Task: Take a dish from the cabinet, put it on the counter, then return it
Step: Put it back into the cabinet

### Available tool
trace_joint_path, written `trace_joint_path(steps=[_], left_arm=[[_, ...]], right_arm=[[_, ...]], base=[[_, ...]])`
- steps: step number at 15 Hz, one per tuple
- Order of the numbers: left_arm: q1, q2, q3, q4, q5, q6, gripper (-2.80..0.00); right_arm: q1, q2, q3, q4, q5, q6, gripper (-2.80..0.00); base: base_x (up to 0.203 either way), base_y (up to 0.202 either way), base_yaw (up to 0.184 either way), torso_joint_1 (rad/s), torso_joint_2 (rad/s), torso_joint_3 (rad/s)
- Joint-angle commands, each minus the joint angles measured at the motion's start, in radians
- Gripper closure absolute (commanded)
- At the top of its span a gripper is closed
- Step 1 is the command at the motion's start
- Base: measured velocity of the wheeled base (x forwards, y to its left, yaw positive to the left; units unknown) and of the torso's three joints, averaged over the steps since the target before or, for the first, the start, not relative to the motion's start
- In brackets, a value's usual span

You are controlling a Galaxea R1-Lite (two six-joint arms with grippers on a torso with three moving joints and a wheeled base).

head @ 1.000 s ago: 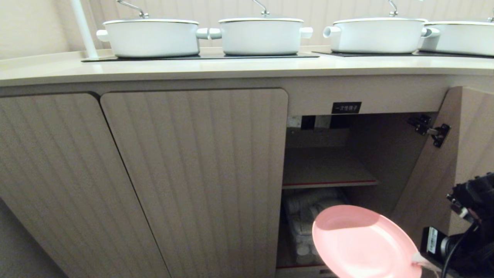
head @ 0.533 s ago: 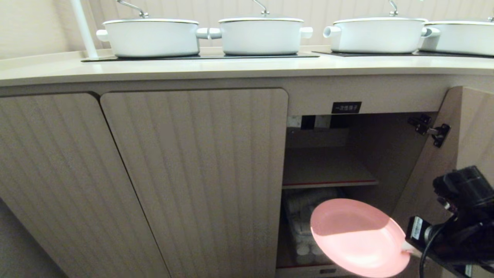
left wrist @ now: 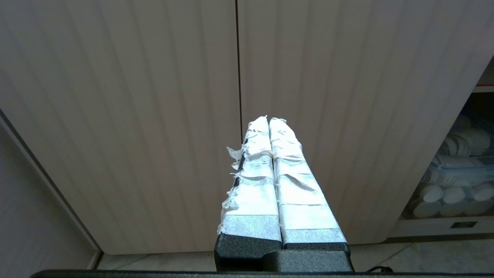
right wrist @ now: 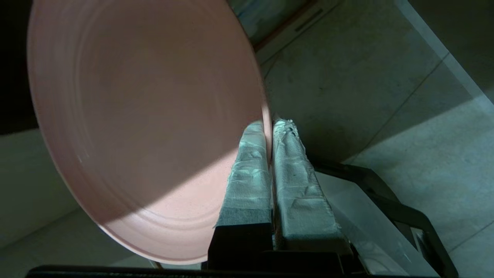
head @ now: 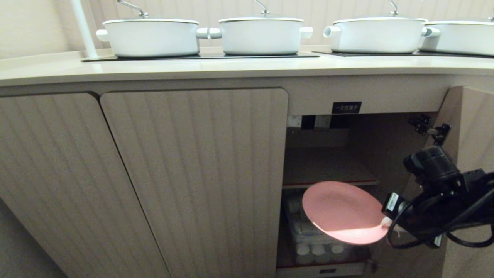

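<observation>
The pink dish (head: pixel 341 212) hangs tilted in the open mouth of the cabinet (head: pixel 328 166), just below the edge of its inner shelf. My right gripper (head: pixel 386 222) is shut on the dish's rim at its right side; the rim sits pinched between the two taped fingers (right wrist: pixel 247 166) in the right wrist view, where the dish (right wrist: pixel 142 123) fills most of the picture. The cream counter (head: pixel 231 65) runs above the cabinet. My left gripper (left wrist: pixel 269 120) is shut on nothing and faces a closed fluted door, outside the head view.
White pots (head: pixel 150 36) stand on black hob panels on the counter. The cabinet's door (head: pixel 471 127) stands open at the right, on a black hinge (head: pixel 430 129). White stacked containers (head: pixel 312 239) fill the cabinet's bottom. Two closed fluted doors (head: pixel 193 173) lie to the left.
My right arm has moved level toward the cabinet, carrying the pink dish farther into the opening. The dish now sits mostly in shadow.
</observation>
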Motion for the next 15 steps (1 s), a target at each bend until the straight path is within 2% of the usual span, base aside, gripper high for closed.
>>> trace_joint_path(steps=[1,11,15], left_arm=[[-0.001,0.000,0.000,0.000,0.001,0.001,0.00],[0.000,0.000,0.000,0.000,0.001,-0.001,0.00],[-0.001,0.000,0.000,0.000,0.001,0.001,0.00]], right_arm=[[-0.004,0.060,-0.047,0.001,0.000,0.004,0.00],[-0.031,0.243,-0.232,-0.005,-0.004,0.057,0.00],[-0.031,0.326,-0.331,0.001,-0.047,0.073,0.00]], base=[[0.000,0.000,0.000,0.000,0.00,0.000],[0.000,0.000,0.000,0.000,0.00,0.000],[0.000,0.000,0.000,0.000,0.00,0.000]])
